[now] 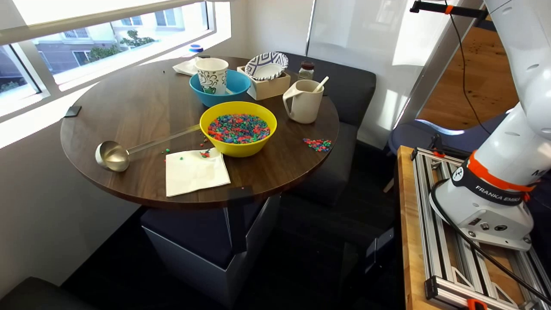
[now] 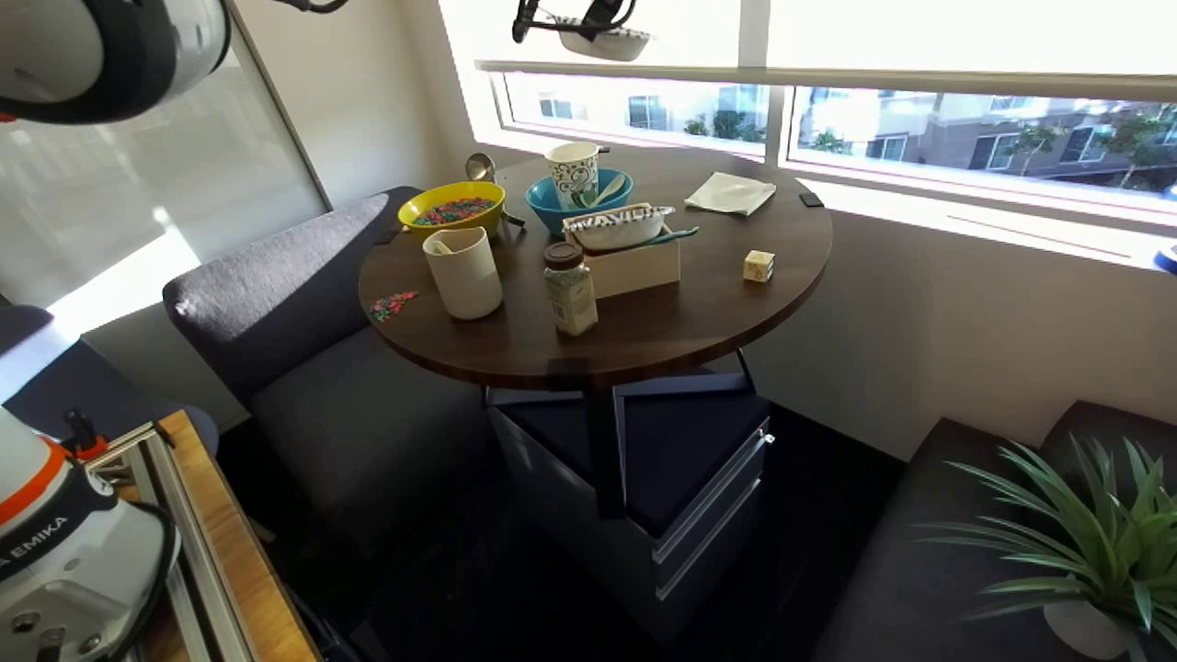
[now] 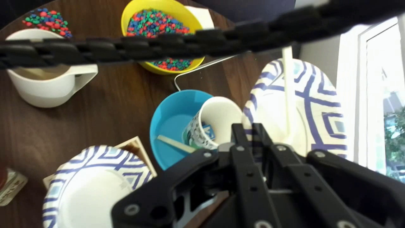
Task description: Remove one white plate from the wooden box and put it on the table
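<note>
— So where's the white plate (image 3: 311,107)?

— Right side of the wrist view, its striped face showing. It's in the air, clear of the table (image 3: 110,117); in an exterior view it hangs at the upper middle, right by the top edge of the frame.

— And the claw (image 3: 248,129)?

— Pinching the plate's rim, one finger on each side of it. A pale stick (image 3: 288,88) shows across the inside of the plate; I can't tell what it is.

— What about the wooden box (image 2: 639,269)?

— On the table, near the middle of the frame in an exterior view. A matching plate (image 3: 91,196) sits in it, down at the lower left of the wrist view, covering most of the box there.

— Anything beside that?

— The blue bowl (image 3: 167,110), just beside it, mid-frame in the wrist view, with a paper cup (image 3: 224,114) inside. The yellow bowl (image 3: 183,14) of coloured bits (image 3: 152,22) is at the top, and a pale pitcher (image 3: 41,91) at the upper left. In an exterior view a brown-lidded jar (image 2: 577,299) stands just in front of the box's left end.
</note>
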Available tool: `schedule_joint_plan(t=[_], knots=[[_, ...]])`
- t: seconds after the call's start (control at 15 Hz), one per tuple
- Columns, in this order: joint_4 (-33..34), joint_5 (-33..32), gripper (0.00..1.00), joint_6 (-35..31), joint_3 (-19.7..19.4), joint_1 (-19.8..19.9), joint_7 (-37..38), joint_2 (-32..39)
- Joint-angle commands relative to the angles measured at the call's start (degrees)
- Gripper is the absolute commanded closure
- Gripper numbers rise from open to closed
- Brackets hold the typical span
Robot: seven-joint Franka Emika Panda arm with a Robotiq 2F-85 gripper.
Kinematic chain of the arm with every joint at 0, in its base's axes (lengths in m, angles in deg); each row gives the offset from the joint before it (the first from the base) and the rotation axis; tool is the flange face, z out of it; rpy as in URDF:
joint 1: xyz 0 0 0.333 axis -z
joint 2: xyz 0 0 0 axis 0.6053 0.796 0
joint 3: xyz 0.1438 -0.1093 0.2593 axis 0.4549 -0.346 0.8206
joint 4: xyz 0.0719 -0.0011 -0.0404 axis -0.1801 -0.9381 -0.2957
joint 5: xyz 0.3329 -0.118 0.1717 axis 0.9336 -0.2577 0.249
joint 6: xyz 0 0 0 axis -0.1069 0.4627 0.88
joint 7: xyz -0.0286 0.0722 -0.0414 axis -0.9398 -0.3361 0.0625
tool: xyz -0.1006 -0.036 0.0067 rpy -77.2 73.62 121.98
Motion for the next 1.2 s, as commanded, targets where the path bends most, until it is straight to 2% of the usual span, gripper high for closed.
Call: schedule_joint_plan(t=[0.0,0.13,0.2,0.33,0.47,0.53,0.73,0.87,1.0,1.13], knots=[[-5.32,1.19,0.97,-0.49,1.87,-3.90,0.03,-5.24],[-6.95,0.30,0.97,0.56,2.52,-6.03,-0.27,-6.58],[-2.32,0.35,0.89,0.07,2.19,-4.88,0.09,-3.73],[-3.79,0.25,0.89,0.07,2.28,-6.80,0.09,-4.94],[-4.50,0.25,0.89,0.07,2.27,-6.89,0.08,-5.20],[-4.70,0.25,0.97,0.07,2.27,-6.63,0.05,-5.20],[-7.79,-0.83,0.97,-9.47,1.37,-9.93,0.18,-8.41],[-9.62,-3.26,0.97,-17.63,0.58,-13.84,-1.69,-10.48],[-11.68,-7.49,0.97,-22.83,-0.12,-18.43,-3.58,-12.31],[-14.66,-12.85,0.97,-24.82,-0.60,-23.06,-3.94,-13.93]])
